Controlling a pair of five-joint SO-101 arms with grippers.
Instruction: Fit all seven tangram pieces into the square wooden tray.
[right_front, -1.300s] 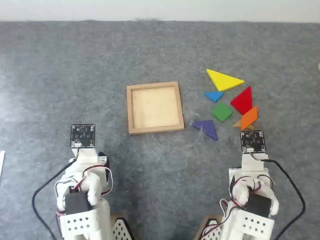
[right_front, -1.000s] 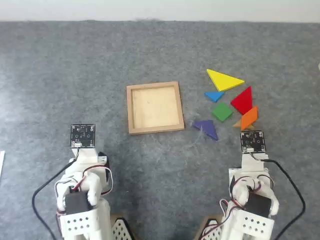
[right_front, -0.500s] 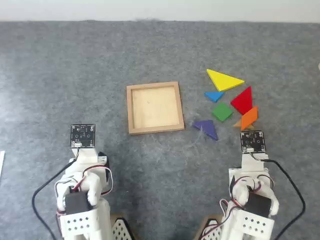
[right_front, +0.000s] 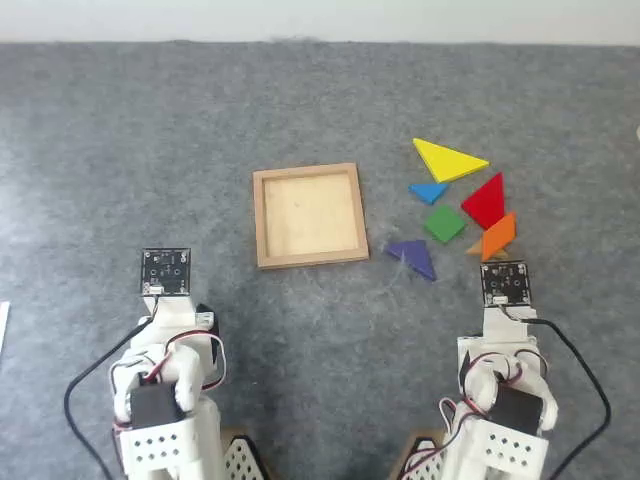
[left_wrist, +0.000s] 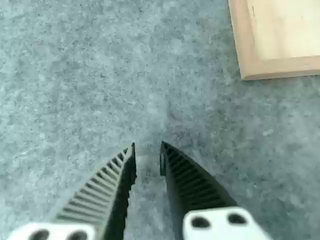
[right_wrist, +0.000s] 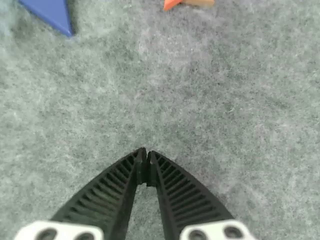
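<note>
The square wooden tray (right_front: 308, 215) lies empty at the table's middle; one corner of its rim (left_wrist: 241, 45) appears in the left wrist view. To its right lie a yellow triangle (right_front: 447, 160), a small blue triangle (right_front: 428, 191), a red triangle (right_front: 486, 200), a green square (right_front: 444, 223), an orange piece (right_front: 497, 237) with a tan piece (right_front: 473, 247) at its edge, and a purple triangle (right_front: 413, 257). My left gripper (left_wrist: 147, 150) hovers over bare carpet short of the tray, narrowly open and holding nothing. My right gripper (right_wrist: 146, 152) is shut and empty, short of the purple triangle (right_wrist: 50, 12) and the orange piece (right_wrist: 172, 4).
Grey carpet covers the whole table. Both arm bases stand at the near edge, the left arm (right_front: 165, 380) and the right arm (right_front: 505, 390). A white object (right_front: 3, 325) pokes in at the left edge.
</note>
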